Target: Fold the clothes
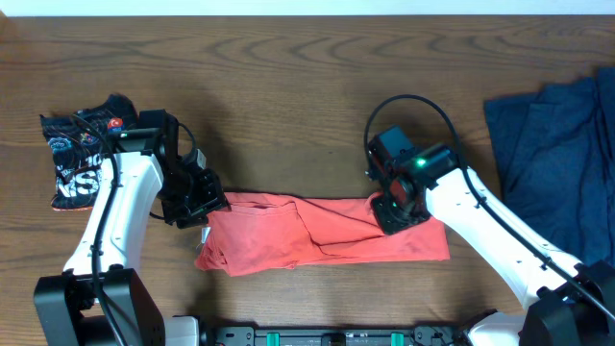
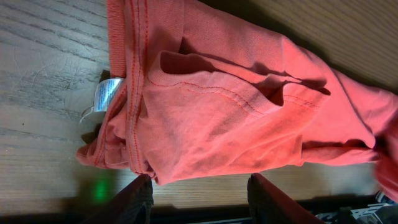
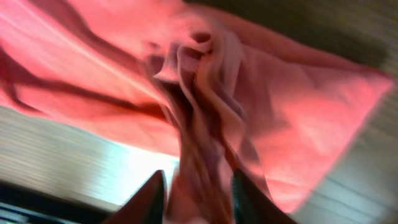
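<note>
Around bunched cloth of the coral-red T-shirt [image 1: 327,240], the right gripper [image 3: 198,180] is opening while the left gripper [image 2: 199,180] hovers released over its other end.

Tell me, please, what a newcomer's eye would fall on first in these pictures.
The coral-red T-shirt lies as a long crumpled strip on the wooden table, front middle; the right arm has its jaws opening around a bunch of it, and the left arm holds its jaws open by the collar end. A black printed shirt sits bundled far left, a navy-blue garment at the right edge.
</note>
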Controlling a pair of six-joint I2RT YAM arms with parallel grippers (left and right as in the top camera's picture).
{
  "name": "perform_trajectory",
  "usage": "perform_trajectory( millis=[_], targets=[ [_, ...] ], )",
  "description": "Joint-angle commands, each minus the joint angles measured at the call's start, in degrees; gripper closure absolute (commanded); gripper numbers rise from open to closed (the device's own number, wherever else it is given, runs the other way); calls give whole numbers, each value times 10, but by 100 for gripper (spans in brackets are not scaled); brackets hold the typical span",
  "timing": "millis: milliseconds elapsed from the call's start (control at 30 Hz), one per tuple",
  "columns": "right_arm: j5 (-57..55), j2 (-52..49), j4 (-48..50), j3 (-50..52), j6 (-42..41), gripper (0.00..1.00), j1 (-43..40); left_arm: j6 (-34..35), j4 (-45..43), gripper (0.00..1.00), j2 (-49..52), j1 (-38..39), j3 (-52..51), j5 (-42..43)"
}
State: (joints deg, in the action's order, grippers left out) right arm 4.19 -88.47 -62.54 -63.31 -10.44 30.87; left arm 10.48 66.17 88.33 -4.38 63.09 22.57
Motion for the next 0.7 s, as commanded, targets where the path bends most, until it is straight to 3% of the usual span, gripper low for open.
perform_trajectory(
  millis=[0,167,267,667],
  targets=[
    [92,0,25,3,24,56,8,-4,4,49,-9,-1,15,3],
    [61,0,26,3,40,55,6,-4,4,49,-9,-1,15,3],
    [-29,0,20,3,-21,43,5,-4,4,49,-9,-1,15,3],
    [-22,-27,52,16,-68,42,28,-4,4,48,-9,-1,15,3]
  ],
)
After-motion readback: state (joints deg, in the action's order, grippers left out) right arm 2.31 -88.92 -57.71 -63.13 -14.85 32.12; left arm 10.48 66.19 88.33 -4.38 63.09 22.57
